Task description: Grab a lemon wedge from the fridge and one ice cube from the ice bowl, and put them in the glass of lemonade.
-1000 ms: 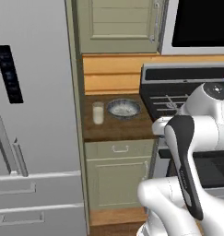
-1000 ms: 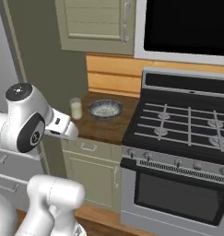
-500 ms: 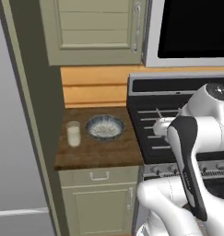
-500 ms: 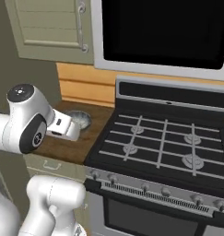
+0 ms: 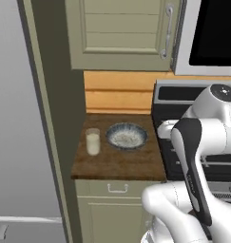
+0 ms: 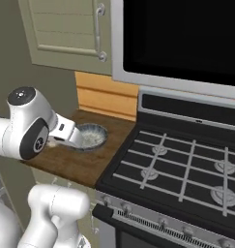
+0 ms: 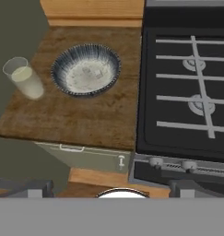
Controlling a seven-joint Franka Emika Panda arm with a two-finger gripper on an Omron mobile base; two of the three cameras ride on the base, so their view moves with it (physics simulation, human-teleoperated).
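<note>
On the counter, glass of lemonade beside ice bowl

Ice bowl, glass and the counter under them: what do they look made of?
The ice bowl looks like glazed ceramic: grey-blue streaked rim, opaque wall. The glass of lemonade looks like clear glass or plastic: the pale liquid shows through. The counter looks like dark matte wood with visible grain.
</note>
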